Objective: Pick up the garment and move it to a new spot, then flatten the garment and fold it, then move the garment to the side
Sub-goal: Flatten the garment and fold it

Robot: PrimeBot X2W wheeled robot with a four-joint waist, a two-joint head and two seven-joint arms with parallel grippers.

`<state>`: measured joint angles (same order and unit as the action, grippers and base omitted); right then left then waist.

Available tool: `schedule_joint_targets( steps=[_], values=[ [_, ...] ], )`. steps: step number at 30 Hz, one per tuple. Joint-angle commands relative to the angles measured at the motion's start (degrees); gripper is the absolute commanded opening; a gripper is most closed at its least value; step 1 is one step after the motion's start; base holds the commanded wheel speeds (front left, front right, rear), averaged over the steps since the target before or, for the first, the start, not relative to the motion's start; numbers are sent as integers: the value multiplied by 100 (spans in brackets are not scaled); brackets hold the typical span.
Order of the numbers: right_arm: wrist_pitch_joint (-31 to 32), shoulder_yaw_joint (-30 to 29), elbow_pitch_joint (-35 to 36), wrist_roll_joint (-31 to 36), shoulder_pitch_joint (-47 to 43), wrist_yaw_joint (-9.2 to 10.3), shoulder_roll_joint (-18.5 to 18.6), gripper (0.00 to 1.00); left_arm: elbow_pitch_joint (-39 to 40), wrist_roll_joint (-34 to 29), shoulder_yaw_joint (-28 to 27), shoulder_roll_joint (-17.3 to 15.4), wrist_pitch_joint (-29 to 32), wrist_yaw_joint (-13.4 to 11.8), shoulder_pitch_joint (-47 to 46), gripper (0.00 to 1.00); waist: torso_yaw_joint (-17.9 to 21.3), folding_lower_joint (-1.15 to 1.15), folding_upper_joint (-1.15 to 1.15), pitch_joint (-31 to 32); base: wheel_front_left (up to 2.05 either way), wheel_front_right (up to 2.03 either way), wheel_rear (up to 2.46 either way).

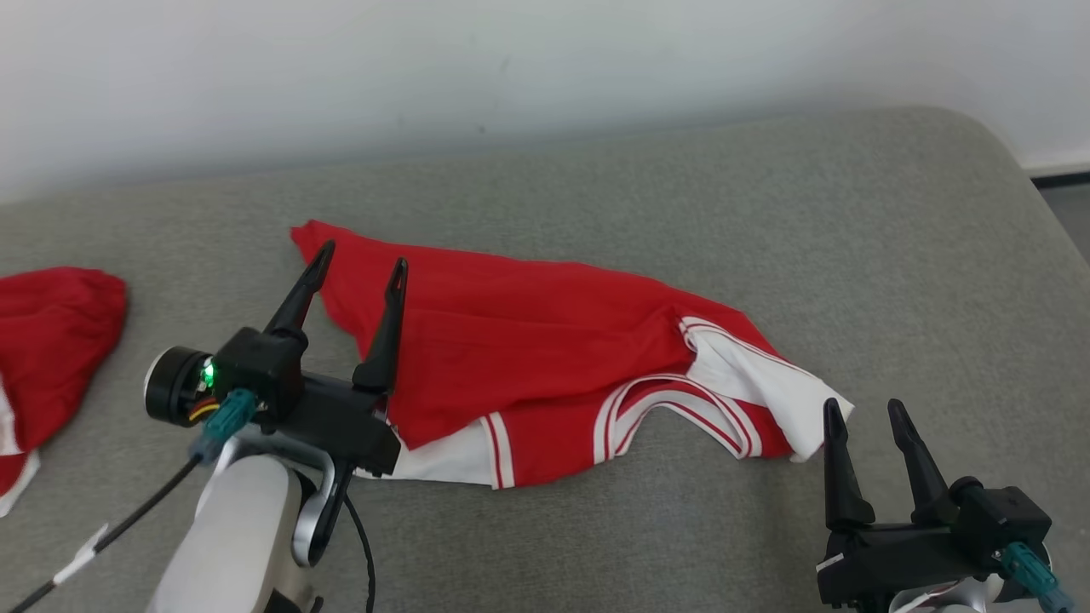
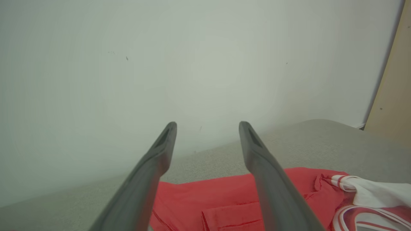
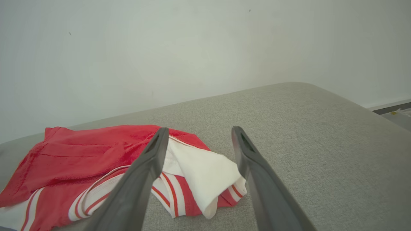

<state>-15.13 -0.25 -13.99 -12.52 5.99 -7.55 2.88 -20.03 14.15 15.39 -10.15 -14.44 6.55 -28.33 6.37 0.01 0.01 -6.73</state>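
Note:
The garment [image 1: 528, 340] is a red shirt with white sleeves and striped trim, lying crumpled across the middle of the grey cushion [image 1: 766, 213]. My left gripper [image 1: 359, 257] hovers open over the shirt's left end, nothing between its fingers. Near the white sleeve at the shirt's right end my right gripper [image 1: 867, 411] stands open and empty. The left wrist view looks over the red cloth [image 2: 224, 199] past my left gripper [image 2: 207, 124]. In the right wrist view the white sleeve [image 3: 205, 170] lies just beyond my right gripper [image 3: 199, 130].
A second red and white piece of clothing [image 1: 47, 340] lies at the cushion's left edge. A pale wall [image 1: 511, 60] backs the cushion. The cushion's rounded right edge drops to the floor [image 1: 1069, 204]. Bare grey surface lies right of the shirt.

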Motion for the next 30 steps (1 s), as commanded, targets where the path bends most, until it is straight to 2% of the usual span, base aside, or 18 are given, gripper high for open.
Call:
schedule_joint_targets(
  steps=[1,9,15,22,24,25,26,27,28,29,30],
  values=[
    [-2,-3,16,-51,52,13,-1,100,-183,59,31,-29,27,18,-169,100,352,-1,-1,-331,0,0,0],
    [-2,-13,56,-181,118,13,0,100,-1236,180,334,-105,250,78,-649,100,600,-1,-1,-608,0,0,0],
    [-2,-44,90,-211,162,13,0,100,-1906,374,547,-92,526,101,-802,100,607,-1,-1,-683,0,0,0],
    [-2,-67,73,-179,220,13,0,100,-2379,536,689,-96,455,84,-929,100,561,-1,-1,-706,0,0,0],
    [-2,-66,66,-171,225,13,0,100,-2485,565,735,-89,440,85,-964,80,551,-1,-1,-701,0,0,0],
    [-2,-62,60,-168,227,13,0,100,-2526,588,751,-85,420,85,-978,84,547,-1,-1,-697,0,0,0],
    [-2,-53,58,-167,226,13,0,100,-2589,613,771,-74,418,86,-979,76,544,-1,-1,-695,0,0,0],
    [-2,-45,59,-164,223,13,0,100,-2639,625,798,-68,402,86,-988,50,541,-1,-1,-694,0,0,0],
    [-2,-37,56,-163,230,13,0,100,-2676,652,824,-60,385,86,-1005,43,539,-1,-1,-690,0,0,0],
    [-2,-30,51,-158,237,13,0,100,-2721,678,847,-46,381,86,-1013,13,538,-1,-1,-684,0,0,0],
    [-2,-26,47,-150,242,13,0,100,-2774,691,874,-36,366,87,-1018,0,536,-1,-1,-677,0,0,0]
  ],
)
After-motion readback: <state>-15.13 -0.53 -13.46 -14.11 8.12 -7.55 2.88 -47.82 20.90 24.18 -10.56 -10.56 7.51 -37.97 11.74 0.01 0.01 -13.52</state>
